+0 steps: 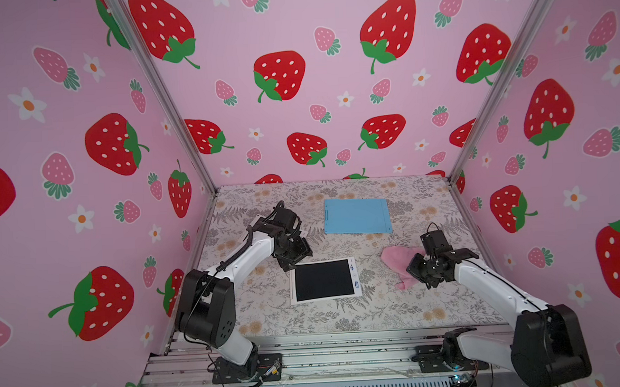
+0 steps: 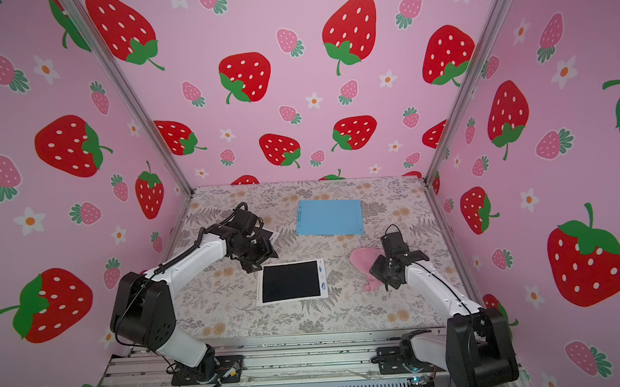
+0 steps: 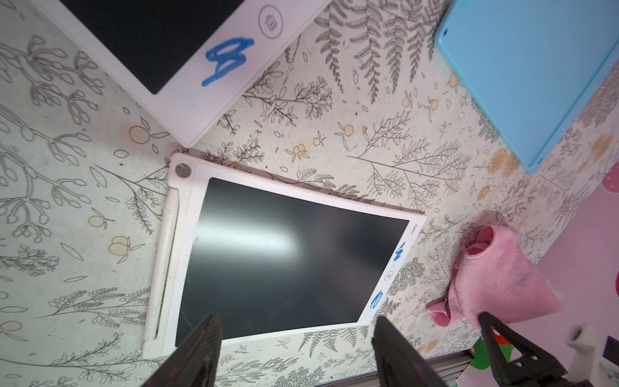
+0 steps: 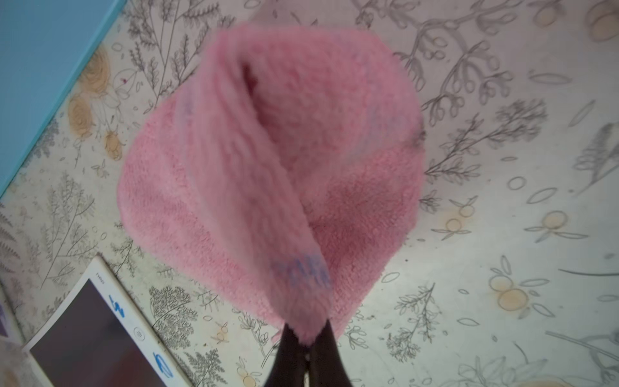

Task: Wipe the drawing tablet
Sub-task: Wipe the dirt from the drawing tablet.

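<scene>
Nearest the robot's base, the white drawing tablet lies flat on the flowered worktop, dark screen up, with blue marker scribbles on the frame edge that faces the right arm; it sits between the two arms, probably so either can reach it. Just beyond its far left corner the left end effector hovers with its jaws spread and nothing between them, likely placed to steady the tablet during wiping. To the right of the tablet, apart from it, the right end effector is clenched on a bunched fold of the pink cloth, whose free part hangs forward and shows faint blue smears; gripping it by one gathered edge leaves a broad soft face for rubbing. A second white tablet lies under the left arm. Farthest back, a blue board rests flat, well apart from the work.
</scene>
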